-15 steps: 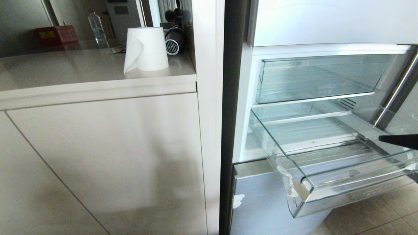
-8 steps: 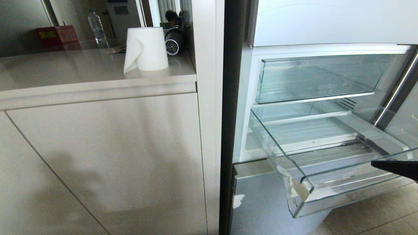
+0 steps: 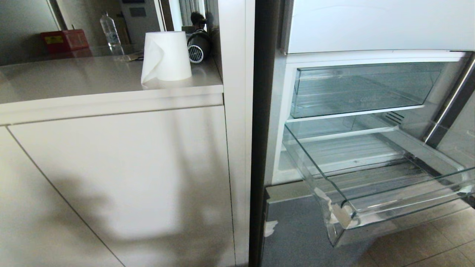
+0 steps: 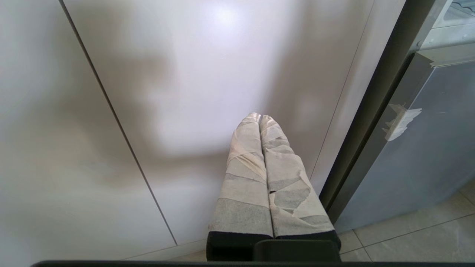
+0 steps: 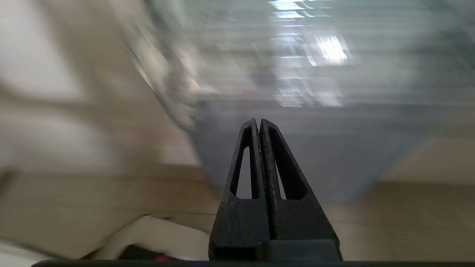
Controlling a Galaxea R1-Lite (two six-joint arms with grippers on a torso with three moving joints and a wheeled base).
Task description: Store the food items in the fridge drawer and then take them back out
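Fridge drawer (image 3: pixel 371 193) pulled out, nothing in it that you can see; deeper clear drawer (image 3: pixel 360 89) above also bare. No food item visible. Your right gripper (image 5: pixel 259 124) has fingers pressed together, holding nothing, view blurred. Left gripper (image 4: pixel 259 118) pressed together too, empty, facing the cabinet door (image 4: pixel 185 74). Paper roll (image 3: pixel 166 55) sits on counter (image 3: pixel 74 78); tiled floor (image 3: pixel 438 244).

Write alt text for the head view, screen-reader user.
An open fridge with a wide, shallow clear plastic drawer pulled out and empty, white tape scraps at its front corner, below a deeper clear drawer pushed in. Left of it, a beige countertop holds a white paper towel roll. No gripper in view.
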